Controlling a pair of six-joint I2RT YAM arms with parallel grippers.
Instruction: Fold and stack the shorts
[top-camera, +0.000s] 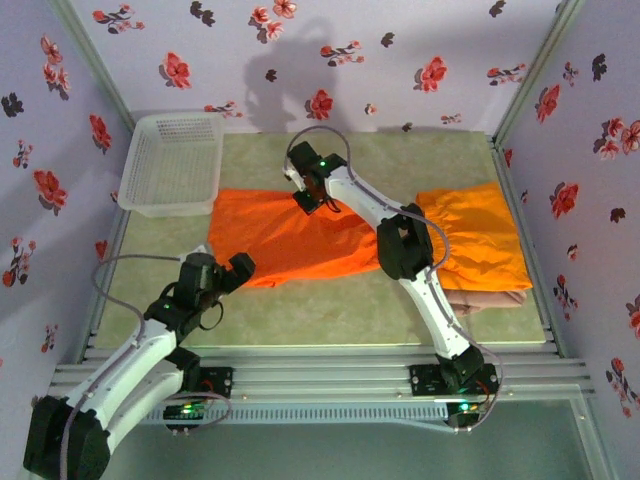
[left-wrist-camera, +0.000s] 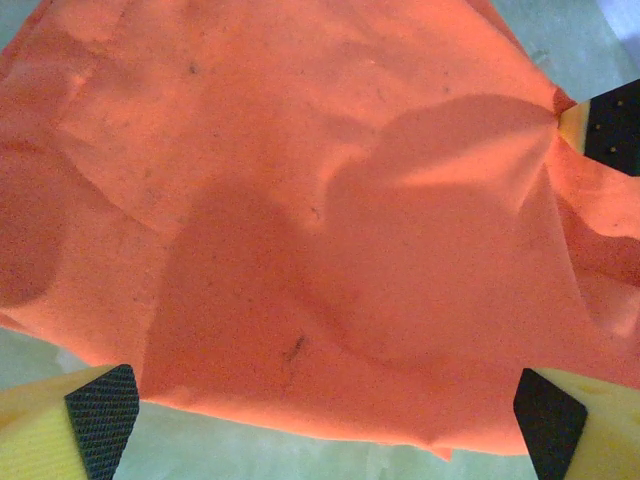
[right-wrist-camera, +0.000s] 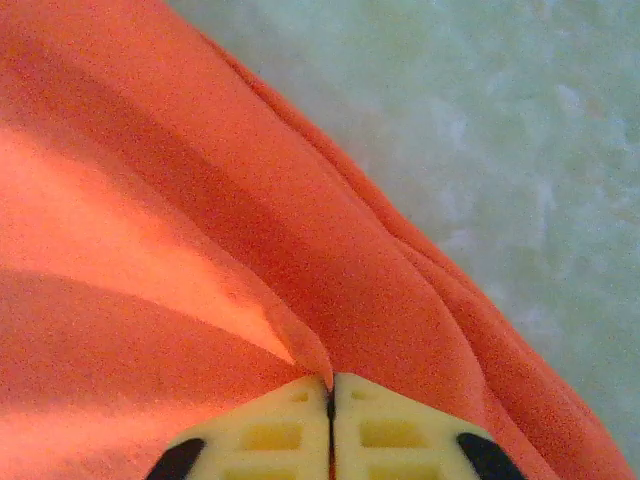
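The white mesh basket (top-camera: 172, 163) sits at the far left corner of the table (top-camera: 330, 310). Just beside its near right corner, 1 orange pair of shorts (top-camera: 290, 245) lies spread flat, stretching rightward from the basket. The right hand (top-camera: 303, 200) is just right of the basket, at that pair's far edge. Its jaws are pressed together on a ridge of orange cloth, which is drawn up into a fold. The left hand (top-camera: 225, 272) hangs nearer than the basket, over the pair's near left corner, jaws wide and holding nothing. Far right of the basket, a 2nd orange pair (top-camera: 480, 235) lies folded on top of the pink-beige pair (top-camera: 495, 300).
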